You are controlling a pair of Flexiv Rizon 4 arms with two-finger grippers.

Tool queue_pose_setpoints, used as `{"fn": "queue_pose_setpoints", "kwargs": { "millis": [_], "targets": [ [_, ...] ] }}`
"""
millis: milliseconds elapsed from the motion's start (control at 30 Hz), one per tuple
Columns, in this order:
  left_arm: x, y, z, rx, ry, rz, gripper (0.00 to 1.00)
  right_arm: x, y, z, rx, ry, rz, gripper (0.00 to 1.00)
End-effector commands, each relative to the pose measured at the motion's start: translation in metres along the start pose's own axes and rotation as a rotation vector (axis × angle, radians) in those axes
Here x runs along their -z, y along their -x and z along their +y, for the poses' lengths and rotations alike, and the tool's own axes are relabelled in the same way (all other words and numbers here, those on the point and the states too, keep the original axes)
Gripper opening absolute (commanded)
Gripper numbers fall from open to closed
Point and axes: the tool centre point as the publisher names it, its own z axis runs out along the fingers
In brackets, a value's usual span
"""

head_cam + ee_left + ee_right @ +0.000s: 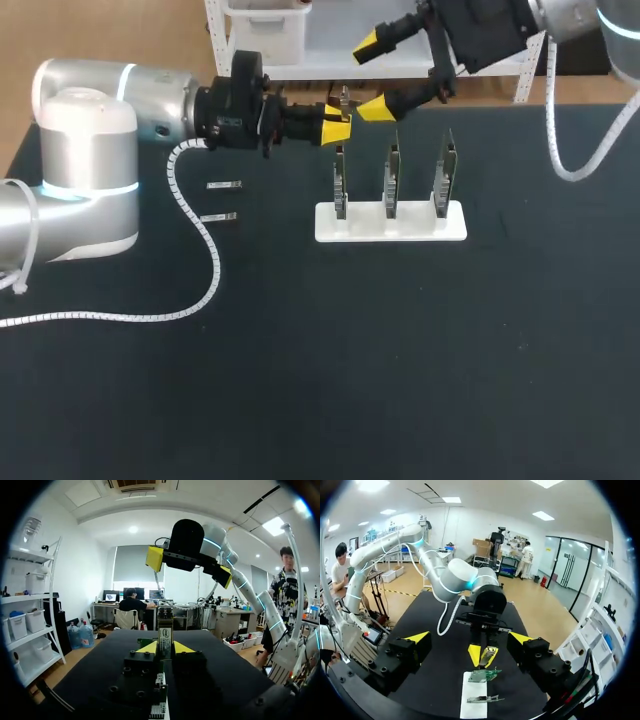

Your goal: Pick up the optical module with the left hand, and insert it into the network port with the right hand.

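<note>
The white stand (390, 228) is carrying three upright network cards (392, 180), and two spare optical modules (224, 185) are lying flat on the black table (400, 380) to the stand's left. Just behind the stand's leftmost card, the left gripper (336, 125) is clamping the optical module (343, 100) between both yellow tips. Farther behind the stand, the right gripper (372, 77) is hanging with fingers spread wide, gripping nothing.
</note>
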Motion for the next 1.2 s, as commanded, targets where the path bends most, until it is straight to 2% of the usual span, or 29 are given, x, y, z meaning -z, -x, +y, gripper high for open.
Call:
{"fn": "queue_pose_setpoints", "kwargs": {
  "millis": [33, 233, 367, 667, 967, 1067, 1200],
  "targets": [
    [0.000, 0.000, 0.001, 0.001, -0.002, 0.001, 0.00, -0.007, -0.007, -0.023, 0.019, 0.085, -0.010, 1.00],
    [0.000, 0.000, 0.001, 0.001, -0.002, 0.001, 0.00, -0.018, -0.014, -0.034, -0.011, 0.115, -0.046, 1.00],
    [0.000, 0.000, 0.001, 0.001, -0.002, 0.001, 0.00, -0.025, -0.017, -0.033, -0.034, 0.123, -0.060, 1.00],
    [0.000, 0.000, 0.001, 0.001, -0.002, 0.001, 0.00, -0.014, -0.033, -0.018, -0.124, 0.075, -0.040, 1.00],
    [0.000, 0.000, 0.001, 0.001, -0.002, 0.001, 0.00, -0.011, -0.023, 0.003, -0.143, 0.016, -0.041, 1.00],
    [0.000, 0.000, 0.001, 0.001, -0.002, 0.001, 0.00, -0.016, -0.025, 0.010, -0.184, 0.028, -0.017, 1.00],
    [0.000, 0.000, 0.001, 0.001, -0.002, 0.001, 0.00, -0.021, -0.026, 0.010, -0.187, 0.027, -0.025, 1.00]
  ]
}}
